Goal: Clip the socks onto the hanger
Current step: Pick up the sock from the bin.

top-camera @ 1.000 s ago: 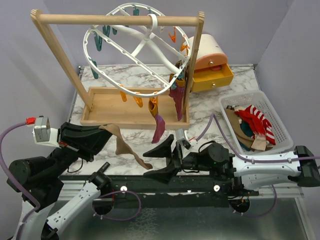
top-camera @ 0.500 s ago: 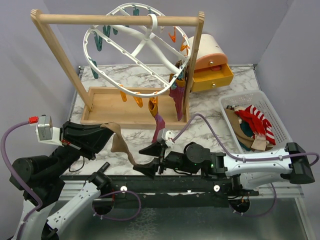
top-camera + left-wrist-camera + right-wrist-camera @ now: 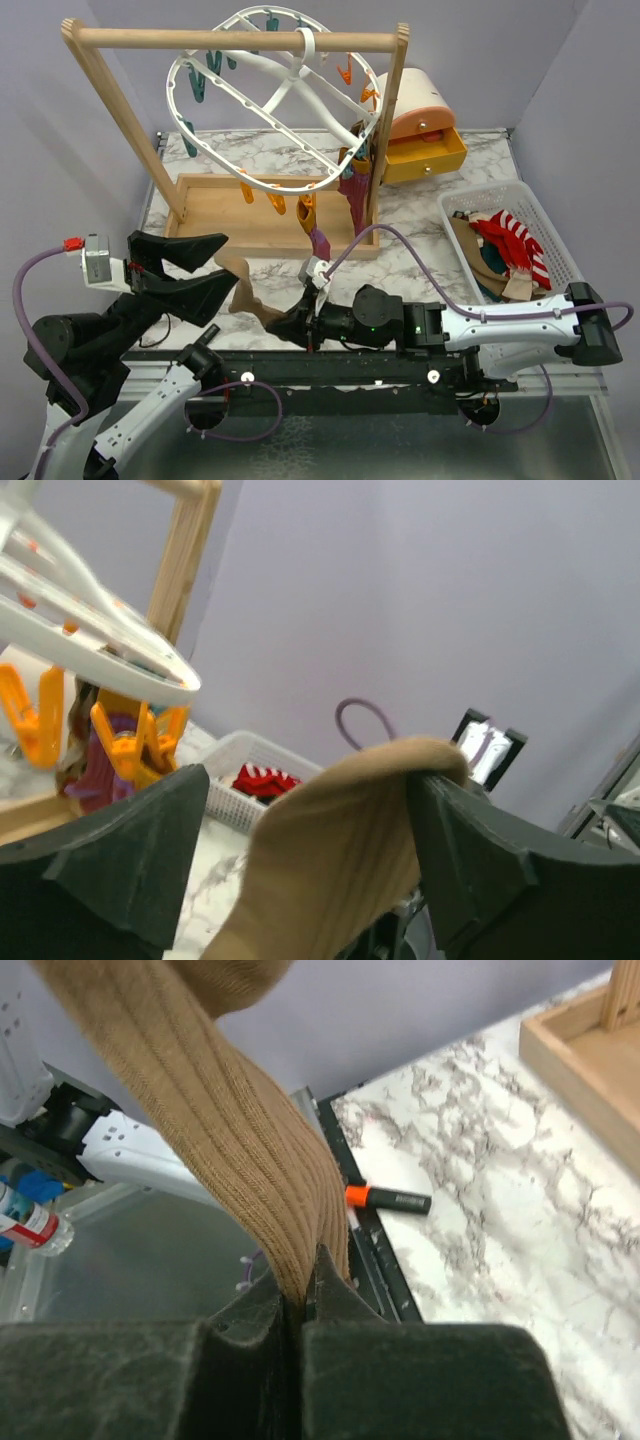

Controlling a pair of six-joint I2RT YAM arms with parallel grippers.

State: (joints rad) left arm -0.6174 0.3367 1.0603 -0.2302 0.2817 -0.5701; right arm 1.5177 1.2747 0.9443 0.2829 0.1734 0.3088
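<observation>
A tan-brown sock hangs between my two grippers near the table's front edge. My left gripper is open, and the sock's upper end still drapes over one fingertip. My right gripper is shut on the sock's lower end, with the jaws pressed together on the ribbed fabric. The white oval hanger hangs from the wooden bar, with orange clips. Maroon socks hang from its near side. More socks, one red-and-white striped, lie in the basket.
The wooden rack and its tray stand at the back left. A white slatted basket sits at the right, with a small yellow drawer box behind it. An orange-capped marker lies by the table's front edge.
My left gripper has opened and let go of the sock's top. My right gripper has moved left under the sock and shut on its lower end.
</observation>
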